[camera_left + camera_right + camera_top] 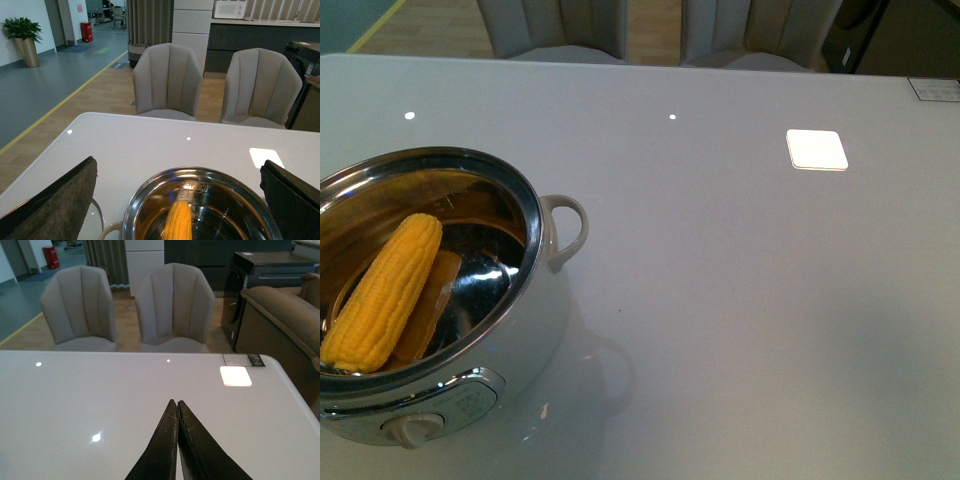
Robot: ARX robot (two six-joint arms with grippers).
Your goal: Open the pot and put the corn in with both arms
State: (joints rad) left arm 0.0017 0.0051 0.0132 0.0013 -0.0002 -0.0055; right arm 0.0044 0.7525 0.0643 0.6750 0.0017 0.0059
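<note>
The pot (548,300) stands lidless at the table's near left, with its white loop handle (570,225) pointing right and its beige knob (415,430) at the front. The corn (385,290) lies slanted inside the steel bowl, its tapered end up against the wall. Neither arm shows in the front view. In the left wrist view my left gripper (178,162) hangs wide open above the pot (150,192), its fingers either side of the rim and the corn (179,220) below. My right gripper (176,402) is shut on nothing above bare table.
A bright white square patch (817,149) lies on the grey table (740,300) at the far right. Two beige chairs (167,80) stand beyond the far edge. A curved clear, metal-rimmed edge (100,217) shows beside the pot in the left wrist view.
</note>
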